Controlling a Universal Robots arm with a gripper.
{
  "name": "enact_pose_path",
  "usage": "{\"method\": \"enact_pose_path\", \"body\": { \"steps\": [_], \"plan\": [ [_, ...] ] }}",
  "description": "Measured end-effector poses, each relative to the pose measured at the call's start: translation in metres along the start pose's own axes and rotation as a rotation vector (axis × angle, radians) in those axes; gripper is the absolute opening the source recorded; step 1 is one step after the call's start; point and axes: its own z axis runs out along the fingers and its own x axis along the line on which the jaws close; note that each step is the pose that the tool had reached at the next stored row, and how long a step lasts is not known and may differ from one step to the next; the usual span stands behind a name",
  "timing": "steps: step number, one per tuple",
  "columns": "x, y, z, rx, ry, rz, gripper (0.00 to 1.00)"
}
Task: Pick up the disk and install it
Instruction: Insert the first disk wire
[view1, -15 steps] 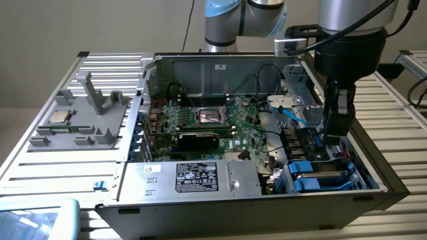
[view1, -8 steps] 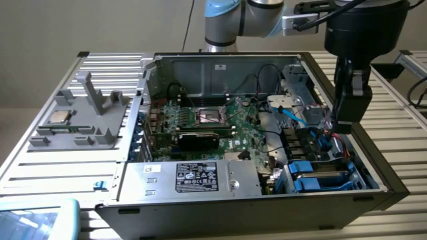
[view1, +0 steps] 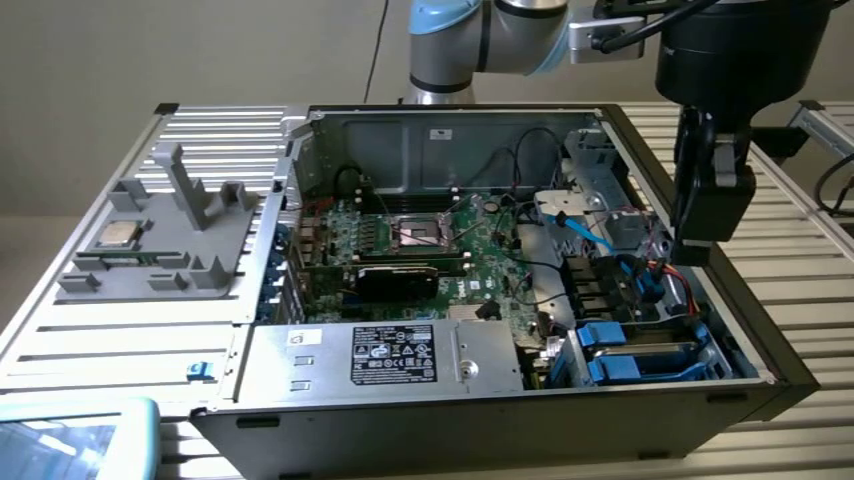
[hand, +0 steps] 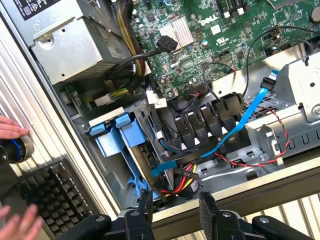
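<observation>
— Above the computer case (view1: 454, 425) rim, how's the tool (hand: 175, 202)?
— Fingers wide apart, holding nothing; the disk (hand: 132, 137) sits in its blue frame inside the case's corner bay

Under my hand (hand: 176, 204) runs a blue cable (hand: 245, 117); past it the motherboard (hand: 210, 35), then the power supply (hand: 75, 45); a keyboard (hand: 50, 195) aside.

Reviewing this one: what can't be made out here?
1. Blue carriers, both views: they stand edge-on in the bay with their faces turned away and labels hidden, so which one is the task's drive is unclear.
2. Hand, wrist view: cut off by the picture edge.
3. Power supply label, exterior view: print too small to read.
</observation>
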Motion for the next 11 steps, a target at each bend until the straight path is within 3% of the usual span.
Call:
{"method": "enact_pose_path", "body": {
  "steps": [11],
  "plan": [
    [0.0008,-0.0002,0.0000,0.0001,-0.0003,0.000,0.50]
  ]
}}
